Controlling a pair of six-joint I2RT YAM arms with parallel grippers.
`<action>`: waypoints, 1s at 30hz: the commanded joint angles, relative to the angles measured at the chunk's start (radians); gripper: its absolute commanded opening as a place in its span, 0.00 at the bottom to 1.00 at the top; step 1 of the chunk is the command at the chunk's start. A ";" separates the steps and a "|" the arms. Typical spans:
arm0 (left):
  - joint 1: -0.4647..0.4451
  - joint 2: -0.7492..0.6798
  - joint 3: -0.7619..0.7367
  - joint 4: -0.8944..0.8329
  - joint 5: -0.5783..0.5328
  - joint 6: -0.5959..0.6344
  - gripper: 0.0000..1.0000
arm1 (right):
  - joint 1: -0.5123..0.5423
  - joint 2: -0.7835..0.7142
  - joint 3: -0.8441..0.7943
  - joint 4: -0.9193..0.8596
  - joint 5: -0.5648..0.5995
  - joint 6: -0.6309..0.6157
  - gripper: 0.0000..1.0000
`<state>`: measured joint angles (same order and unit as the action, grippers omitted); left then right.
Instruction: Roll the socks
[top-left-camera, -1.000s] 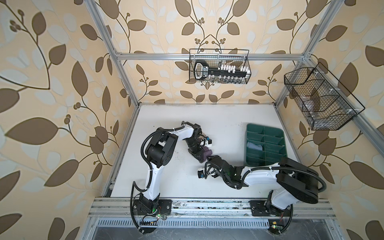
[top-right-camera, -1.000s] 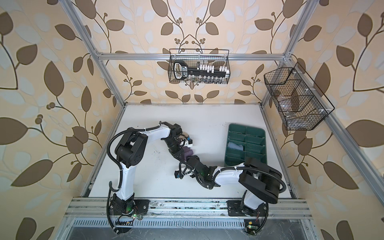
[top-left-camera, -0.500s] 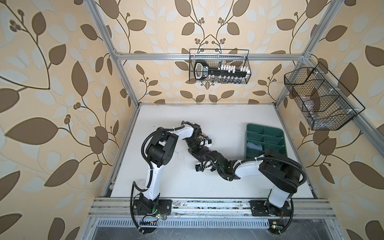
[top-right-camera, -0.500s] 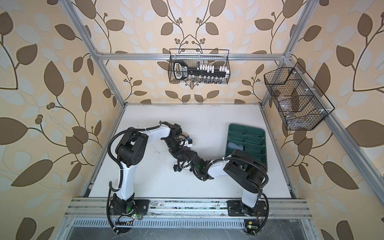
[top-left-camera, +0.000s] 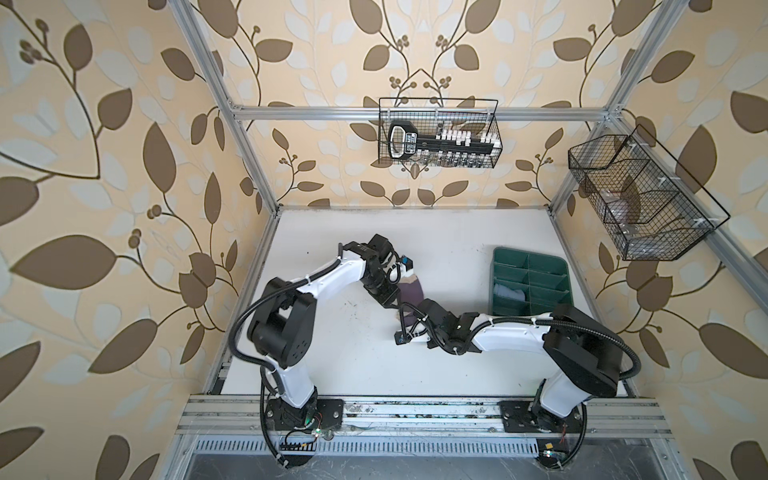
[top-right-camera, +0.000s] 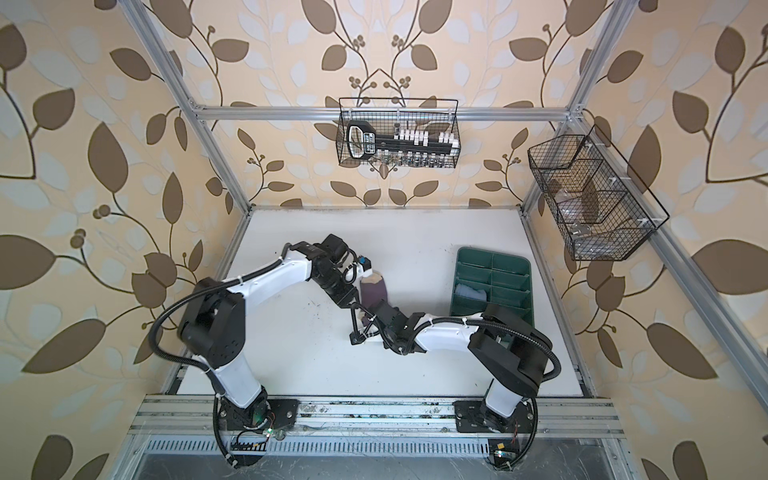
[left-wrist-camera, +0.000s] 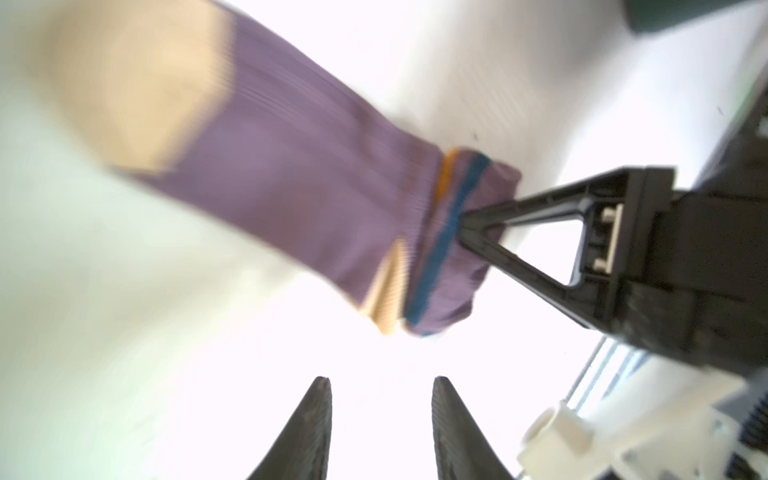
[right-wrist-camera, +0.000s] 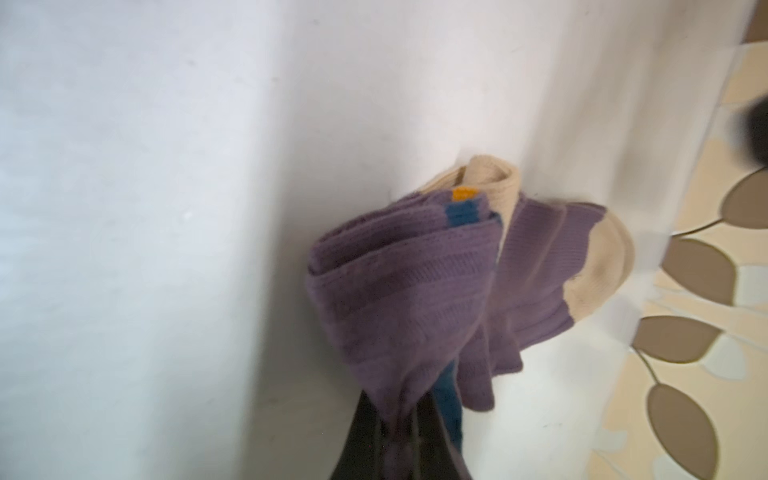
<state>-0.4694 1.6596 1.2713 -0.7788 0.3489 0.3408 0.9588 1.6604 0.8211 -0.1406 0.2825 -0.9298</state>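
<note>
White matte worktop is taking up the floor of the cell, flat and smooth with a few dark specks. Two black wire-mesh baskets are hanging above it: back basket on the rear rail and side basket on the right rail, both boxy. Green tray, hard plastic, rectangular and split into compartments, is sitting on the right side of the worktop.

Purple sock, ribbed knit with a beige toe and heel patch plus orange and teal stripes near the cuff, is lying mid-worktop between the two arms. In both top views its long axis is running back to front, with the beige toe pointing at the rear wall and the cuff end pointing at the front rail. The cuff end is bunching and folding over itself.

Light blue sock, a soft crumpled lump, is sitting in a left-hand compartment of the tray, too small for any detail.

Right fingers, black open-triangle frames, are closing together and pinching the bunched cuff end. Left fingers, dark and tapered, are standing partly apart with nothing between them, hovering just beside the sock's cuff end, not touching it
</note>
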 joint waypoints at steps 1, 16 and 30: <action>0.012 -0.200 -0.056 0.073 -0.234 -0.071 0.42 | -0.001 0.017 0.052 -0.380 -0.154 0.117 0.00; -0.280 -0.778 -0.193 -0.062 -0.221 0.242 0.57 | -0.180 0.458 0.609 -0.980 -0.664 0.236 0.00; -0.603 -0.308 -0.432 0.364 -0.576 0.309 0.61 | -0.244 0.544 0.695 -0.957 -0.648 0.223 0.00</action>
<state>-1.0676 1.3132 0.8146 -0.5392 -0.1696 0.6308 0.7166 2.1197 1.5425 -1.0843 -0.3965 -0.6956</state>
